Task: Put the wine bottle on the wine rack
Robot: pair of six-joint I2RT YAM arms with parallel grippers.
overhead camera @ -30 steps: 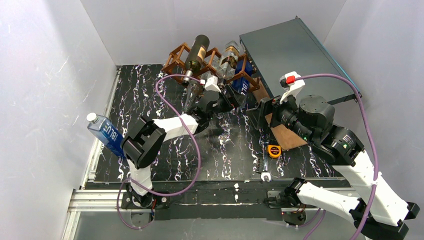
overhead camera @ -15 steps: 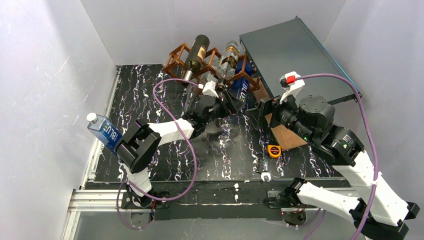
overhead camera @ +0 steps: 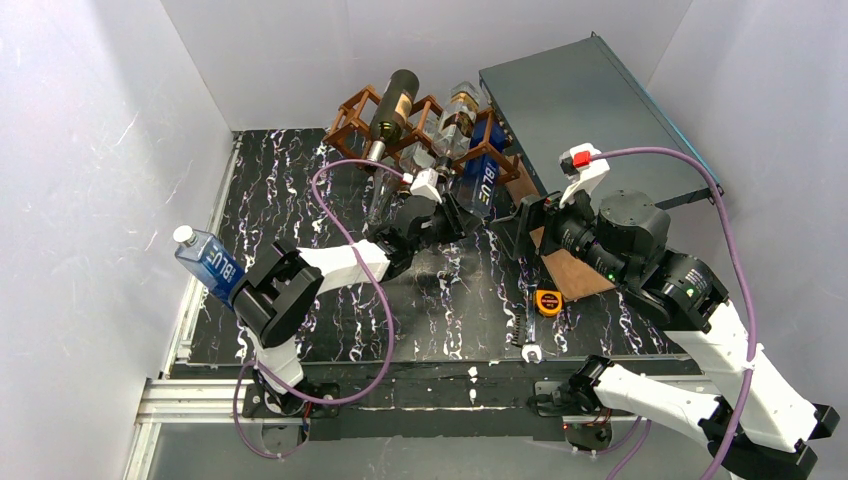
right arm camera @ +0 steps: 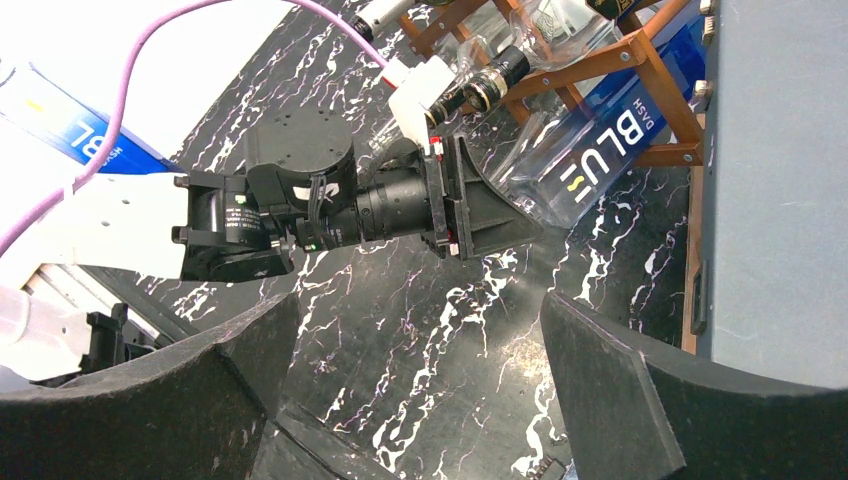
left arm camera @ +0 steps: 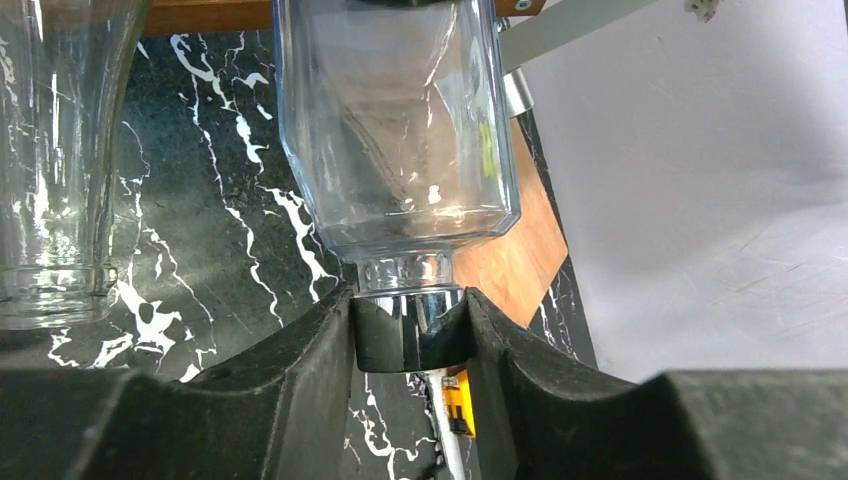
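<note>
The reddish-brown wine rack (overhead camera: pixel 350 110) stands at the back of the marble table. A dark wine bottle (overhead camera: pixel 395 100) with a tan label lies across the rack's top. In the rack's lower right opening lies a clear bottle with a blue BLU label (overhead camera: pixel 483 180), neck pointing toward me. My left gripper (overhead camera: pixel 457 206) is shut on that bottle's black cap (left arm camera: pixel 410 340), which sits between both fingers (left arm camera: pixel 300 380). The right wrist view shows the same bottle (right arm camera: pixel 600 150). My right gripper (right arm camera: pixel 420 340) hangs open above bare marble, right of the left gripper, holding nothing.
A clear empty bottle (overhead camera: pixel 383 190) slants from the rack to the table beside the left gripper. Another BLU bottle (overhead camera: pixel 210 265) stands at the left edge. A grey flat panel (overhead camera: pixel 590 110) leans at the back right over a wooden board (overhead camera: pixel 570 270). A yellow tape measure (overhead camera: pixel 547 300) lies nearby.
My left gripper has shifted slightly toward the front, to the BLU bottle's neck and closed on its cap. The right arm has not moved.
</note>
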